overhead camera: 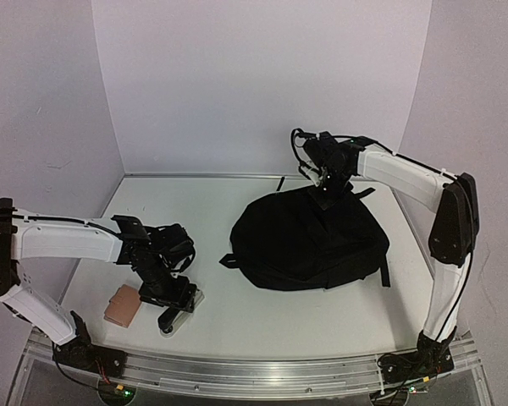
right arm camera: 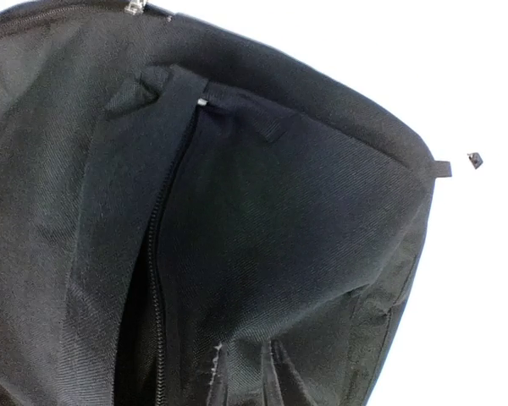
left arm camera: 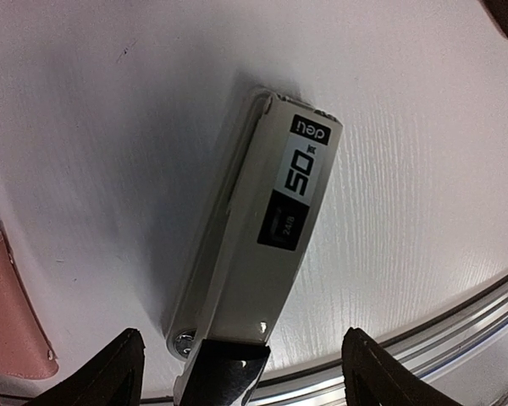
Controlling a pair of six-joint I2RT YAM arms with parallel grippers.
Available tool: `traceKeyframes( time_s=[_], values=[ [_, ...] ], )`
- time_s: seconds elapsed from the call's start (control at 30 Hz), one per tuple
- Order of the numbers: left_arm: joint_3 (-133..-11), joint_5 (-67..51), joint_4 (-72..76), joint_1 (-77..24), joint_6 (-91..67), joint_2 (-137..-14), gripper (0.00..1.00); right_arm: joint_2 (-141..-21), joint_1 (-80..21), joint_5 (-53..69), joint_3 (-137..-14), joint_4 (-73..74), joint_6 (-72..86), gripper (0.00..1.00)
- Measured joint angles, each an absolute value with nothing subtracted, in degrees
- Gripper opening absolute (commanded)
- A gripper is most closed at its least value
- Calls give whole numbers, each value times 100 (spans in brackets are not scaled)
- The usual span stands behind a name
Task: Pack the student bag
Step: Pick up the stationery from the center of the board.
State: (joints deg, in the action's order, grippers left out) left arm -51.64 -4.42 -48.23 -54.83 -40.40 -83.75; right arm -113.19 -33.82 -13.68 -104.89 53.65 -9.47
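The student bag [overhead camera: 309,241], a big black backpack, lies flat on the white table right of centre. My right gripper [overhead camera: 326,196] is down on its far top edge. In the right wrist view black fabric [right arm camera: 279,211] fills most of the frame, creases run into my right gripper [right arm camera: 258,381] at the bottom edge, and the jaws are shut on a pinch of that cloth. A zip [right arm camera: 157,279] runs just left of the pinch. My left gripper [left arm camera: 241,381] hangs open over a white and grey stapler [left arm camera: 262,245], one finger on each side and neither touching it.
A pink case [overhead camera: 121,306] lies just left of the stapler [overhead camera: 179,311], and its edge shows in the left wrist view [left arm camera: 8,313]. The metal rail [overhead camera: 254,372] along the table's front edge runs close in front of the stapler. White walls enclose the table.
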Motion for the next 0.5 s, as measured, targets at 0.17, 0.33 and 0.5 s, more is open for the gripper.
traceKeyframes(
  time_s=[0.17, 0.33, 0.5],
  values=[
    [-5051, -540, -4721, -5487, -4046, -8424, 77, -11327, -3378, -1283, -10488, 5377, -907, 0],
    [-4900, -590, -4585, -5487, -4058, -8795, 77, -11316, -3378, -1067, -10488, 5407, -843, 0],
    [-4957, -494, -4393, -5496, -4087, -9327, 71, -11289, -3348, -777, -10488, 5426, -738, 0]
  ],
)
